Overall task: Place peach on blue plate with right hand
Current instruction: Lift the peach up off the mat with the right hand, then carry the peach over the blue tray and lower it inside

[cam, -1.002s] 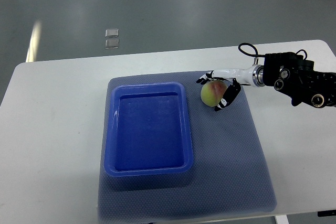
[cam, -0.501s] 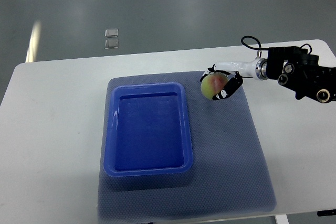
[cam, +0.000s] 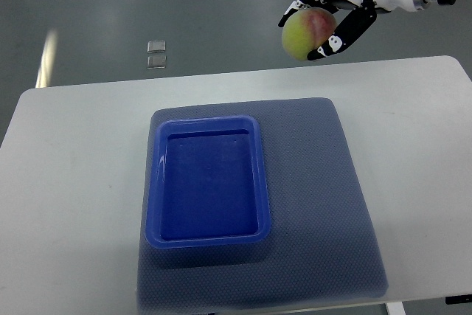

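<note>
The peach is held in the air high above the mat's back right part, the right hand's fingers curled round it. Round, light and easily bruised, it likely suits this gentle wrap-around grip. The blue plate sits empty on the mat.

Plate on mat, left part; mat on table; peach in right robot hand, raised high above mat's back right part.
</note>
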